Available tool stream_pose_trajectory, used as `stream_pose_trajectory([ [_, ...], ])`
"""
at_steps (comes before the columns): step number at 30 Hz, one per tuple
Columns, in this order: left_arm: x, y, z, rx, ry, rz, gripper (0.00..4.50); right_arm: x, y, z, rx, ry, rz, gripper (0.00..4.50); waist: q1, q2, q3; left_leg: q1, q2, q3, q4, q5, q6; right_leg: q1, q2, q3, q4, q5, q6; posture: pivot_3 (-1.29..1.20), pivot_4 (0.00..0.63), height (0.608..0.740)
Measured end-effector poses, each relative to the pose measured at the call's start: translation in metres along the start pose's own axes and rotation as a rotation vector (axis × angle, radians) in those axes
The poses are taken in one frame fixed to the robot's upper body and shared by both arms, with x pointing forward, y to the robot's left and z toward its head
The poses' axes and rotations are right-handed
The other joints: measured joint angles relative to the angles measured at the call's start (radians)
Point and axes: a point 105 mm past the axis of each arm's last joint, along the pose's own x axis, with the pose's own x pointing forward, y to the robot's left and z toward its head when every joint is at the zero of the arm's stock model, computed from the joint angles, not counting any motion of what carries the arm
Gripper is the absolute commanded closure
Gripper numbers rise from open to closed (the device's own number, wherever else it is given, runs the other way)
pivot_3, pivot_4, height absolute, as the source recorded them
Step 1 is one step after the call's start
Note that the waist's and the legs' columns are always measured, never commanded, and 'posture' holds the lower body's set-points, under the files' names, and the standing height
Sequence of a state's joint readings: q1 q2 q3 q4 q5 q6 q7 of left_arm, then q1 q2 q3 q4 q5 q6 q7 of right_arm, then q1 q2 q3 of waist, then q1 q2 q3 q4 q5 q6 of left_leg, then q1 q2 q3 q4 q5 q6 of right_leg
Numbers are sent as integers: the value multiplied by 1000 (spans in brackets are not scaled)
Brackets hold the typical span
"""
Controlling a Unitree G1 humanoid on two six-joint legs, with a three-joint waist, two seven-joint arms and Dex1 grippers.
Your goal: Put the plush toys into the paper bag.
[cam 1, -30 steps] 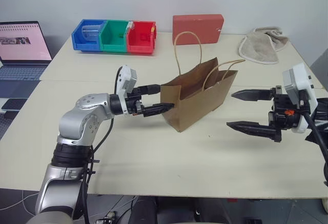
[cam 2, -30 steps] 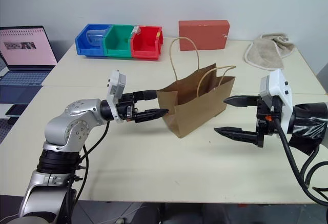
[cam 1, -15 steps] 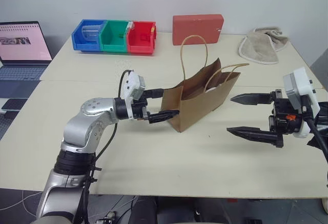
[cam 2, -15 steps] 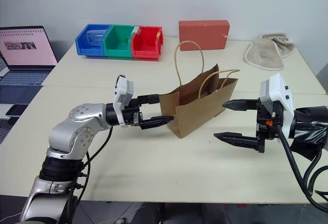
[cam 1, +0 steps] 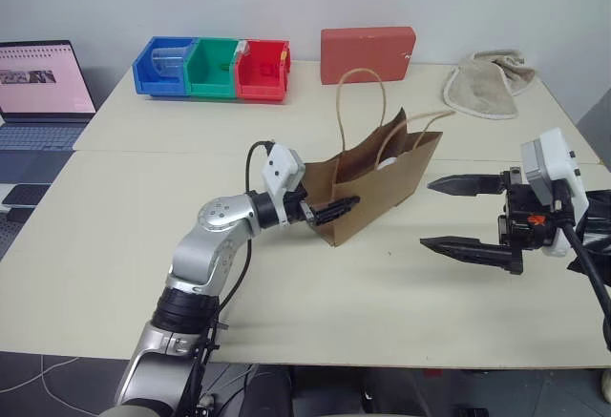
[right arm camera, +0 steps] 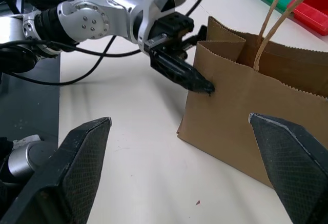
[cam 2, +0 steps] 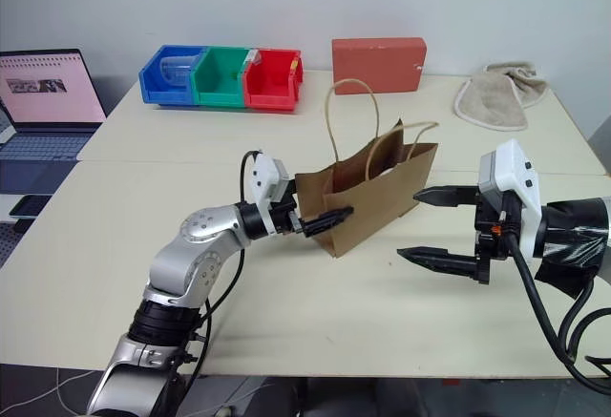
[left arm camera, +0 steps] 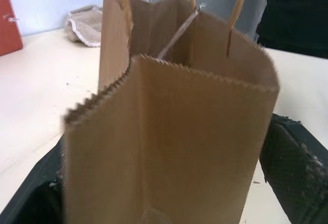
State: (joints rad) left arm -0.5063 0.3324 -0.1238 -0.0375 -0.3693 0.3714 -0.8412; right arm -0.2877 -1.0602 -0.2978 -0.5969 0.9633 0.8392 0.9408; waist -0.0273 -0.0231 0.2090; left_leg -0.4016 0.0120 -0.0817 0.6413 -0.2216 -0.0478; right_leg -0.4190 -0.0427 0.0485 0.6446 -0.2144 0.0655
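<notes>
Straddling the bag's (cam 1: 372,183) near end, the open left hand (cam 1: 329,209) held nothing; the right hand (cam 1: 458,215) gaped empty over bare bench (cam 1: 315,293).

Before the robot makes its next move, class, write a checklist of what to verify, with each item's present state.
1. Brown kraft paper bag upright on the beige table: ok.
2. Left gripper open, fingers either side of the bag's narrow end: ok.
3. Right gripper open, holding nothing, apart from the bag: ok.
4. Bag mouth open at the top: ok.
5. Plush toys inside the bag: cannot tell; something white shows at the mouth.
6. Twisted-cord handles free of both grippers: ok.
</notes>
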Motion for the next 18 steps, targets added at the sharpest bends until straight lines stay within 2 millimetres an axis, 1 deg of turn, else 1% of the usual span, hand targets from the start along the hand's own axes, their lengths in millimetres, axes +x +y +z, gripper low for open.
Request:
stream_pose_trajectory([
  [3, 1, 0, -3, 8, 11, 0, 37, 0, 0, 0, -1, -1, 1, 0, 0, 0, 0, 0, 0, 0, 0, 0, 0, 0, 0, 0, 0, 0, 0, 0, 150, 740],
  [4, 1, 1, -4, 11, 9, 1, 416, 0, 0, 0, -2, -1, 0, 0, 0, 0, 0, 0, 0, 0, 0, 0, 0, 0, 0, 0, 0, 0, 0, 0, 150, 740],
  [6, 1, 1, -3, 15, 1, 1, 837, 0, 0, 0, -2, -2, -1, 0, 0, 0, 0, 0, 0, 0, 0, 0, 0, 0, 0, 0, 0, 0, 0, 0, 150, 740],
  [9, 1, 1, -5, 7, 2, -7, 1835, 0, 0, 0, -4, -3, -2, 0, 0, 0, 0, 0, 0, 0, 0, 0, 0, 0, 0, 0, 0, 0, 0, 0, 150, 740],
  [11, 1, 0, -6, 4, 2, -12, 2361, 1, 0, 0, -7, -4, -3, 0, 0, 0, 0, 0, 0, 0, 0, 0, 0, 0, 0, 0, 0, 0, 0, 0, 150, 740],
  [13, 1, 1, -6, 3, 2, -13, 3022, 0, -1, 0, -12, -3, -8, 0, 0, 0, 0, 0, 0, 0, 0, 0, 0, 0, 0, 0, 0, 0, 0, 0, 150, 740],
  [18, 0, 1, -8, -1, 4, -12, 4495, 0, -2, 0, -22, 2, -18, 0, 0, 0, 0, 0, 0, 0, 0, 0, 0, 0, 0, 0, 0, 0, 0, 0, 150, 740],
])
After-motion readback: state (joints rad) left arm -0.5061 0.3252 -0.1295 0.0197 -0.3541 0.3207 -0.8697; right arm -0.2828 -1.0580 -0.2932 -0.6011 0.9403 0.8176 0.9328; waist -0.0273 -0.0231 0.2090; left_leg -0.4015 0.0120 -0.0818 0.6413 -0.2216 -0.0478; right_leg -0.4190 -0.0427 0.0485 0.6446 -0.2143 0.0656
